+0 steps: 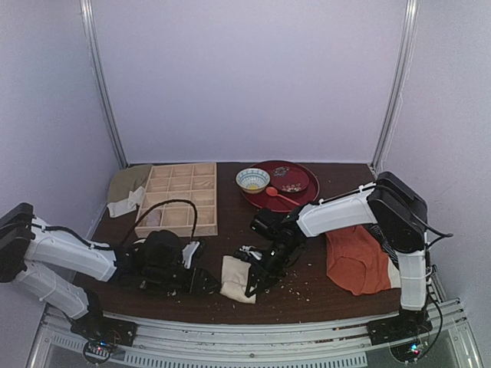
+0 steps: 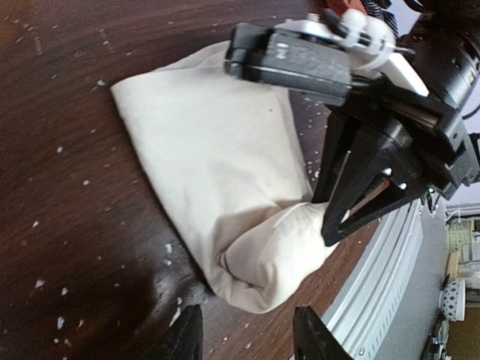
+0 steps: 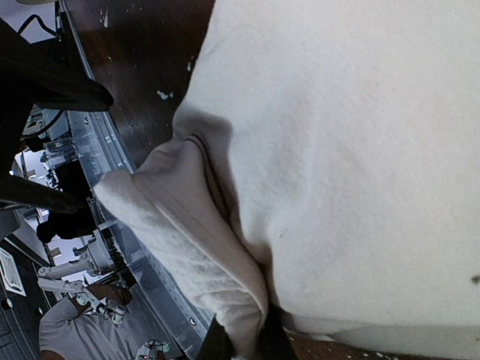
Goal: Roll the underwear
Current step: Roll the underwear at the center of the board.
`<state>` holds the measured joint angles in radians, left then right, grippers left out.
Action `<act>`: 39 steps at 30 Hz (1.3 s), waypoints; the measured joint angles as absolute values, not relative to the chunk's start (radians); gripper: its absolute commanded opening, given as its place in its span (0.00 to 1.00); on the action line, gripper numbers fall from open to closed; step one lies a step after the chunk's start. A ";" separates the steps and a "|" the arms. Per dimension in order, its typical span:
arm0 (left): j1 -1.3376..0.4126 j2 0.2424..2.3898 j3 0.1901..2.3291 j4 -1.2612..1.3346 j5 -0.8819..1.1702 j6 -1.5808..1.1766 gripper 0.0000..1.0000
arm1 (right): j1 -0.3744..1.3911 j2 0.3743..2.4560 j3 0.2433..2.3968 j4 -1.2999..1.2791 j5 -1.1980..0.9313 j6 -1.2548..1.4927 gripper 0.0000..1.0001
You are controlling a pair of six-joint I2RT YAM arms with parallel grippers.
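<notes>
The cream underwear (image 1: 235, 277) lies near the table's front edge, partly rolled, with the rolled end (image 2: 270, 251) toward the rail. My left gripper (image 2: 249, 339) is open just short of that rolled end, its dark fingertips (image 2: 187, 334) apart with nothing between them. In the top view the left gripper (image 1: 209, 282) sits right beside the cloth's left side. My right gripper (image 3: 249, 343) is shut on a fold of the underwear (image 3: 337, 150), pinching the roll's edge. From the left wrist view the right gripper (image 2: 352, 199) stands over the roll's far end.
A wooden compartment box (image 1: 178, 198) stands at the back left with an olive cloth (image 1: 126, 184) beside it. A red tray (image 1: 305, 178) holds a bowl (image 1: 252, 180) and red spoon (image 1: 281, 195). An orange-red garment (image 1: 357, 259) lies right. The metal rail (image 1: 253, 330) runs just below the underwear.
</notes>
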<state>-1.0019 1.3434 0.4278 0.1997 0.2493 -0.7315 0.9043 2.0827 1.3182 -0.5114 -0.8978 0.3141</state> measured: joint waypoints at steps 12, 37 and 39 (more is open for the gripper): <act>-1.002 1.503 0.451 0.402 0.332 -0.625 0.58 | 0.904 2.083 1.322 -0.519 -0.897 0.313 0.00; -0.995 1.623 0.461 0.540 0.387 -0.694 0.00 | 0.904 2.084 1.335 -0.559 -0.890 0.310 0.00; -0.995 1.623 0.460 0.541 0.386 -0.713 0.00 | 0.904 2.084 1.338 -0.562 -0.885 0.310 0.00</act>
<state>-0.9955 1.6226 0.4603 0.5411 0.3862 -0.7128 0.9043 2.0842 1.3384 -0.5625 -0.8852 0.3099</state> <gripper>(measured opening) 0.062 0.038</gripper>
